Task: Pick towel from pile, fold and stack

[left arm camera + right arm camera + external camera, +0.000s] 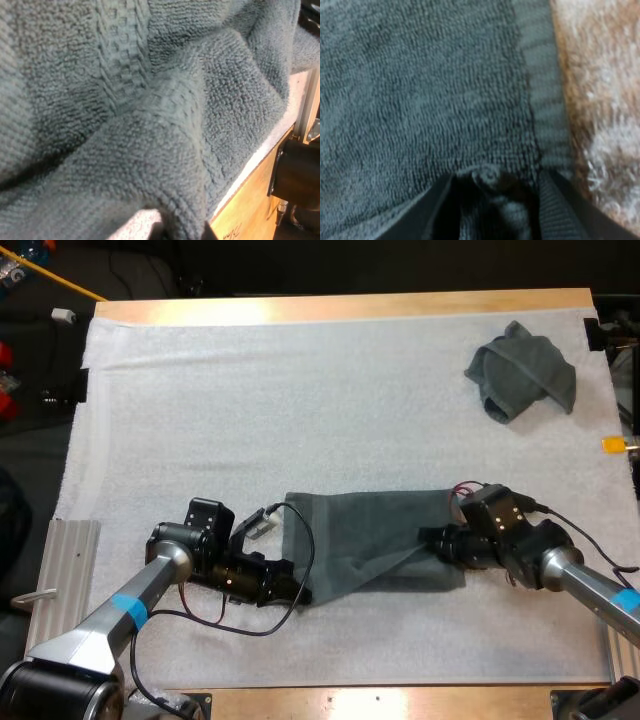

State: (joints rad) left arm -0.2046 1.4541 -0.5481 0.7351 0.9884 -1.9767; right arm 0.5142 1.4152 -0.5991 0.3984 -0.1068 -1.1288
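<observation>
Folding is the step in hand, as I judge it. The towel lies spread on the near half of the mat, and a slanted crease runs across its near side. To do this step well, the two held ends should travel together, at the same height and speed, so that the cloth does not twist. The edges should meet before anything is let go, and the cloth should be laid down flat, not dropped. Pulling the ends too far apart could drag the whole towel over the mat.

The left gripper lies low at the towel's near left corner, and its arm comes in slanted from the near left. Cloth hangs close before its camera, but I cannot tell whether it is clamped on the corner. The right gripper is at the towel's right edge, pointing steeply down at the mat. Its two fingers press a bunch of the hem between them, so it is clamped on the towel. At the far right, well apart, the crumpled towel makes the pile.
</observation>
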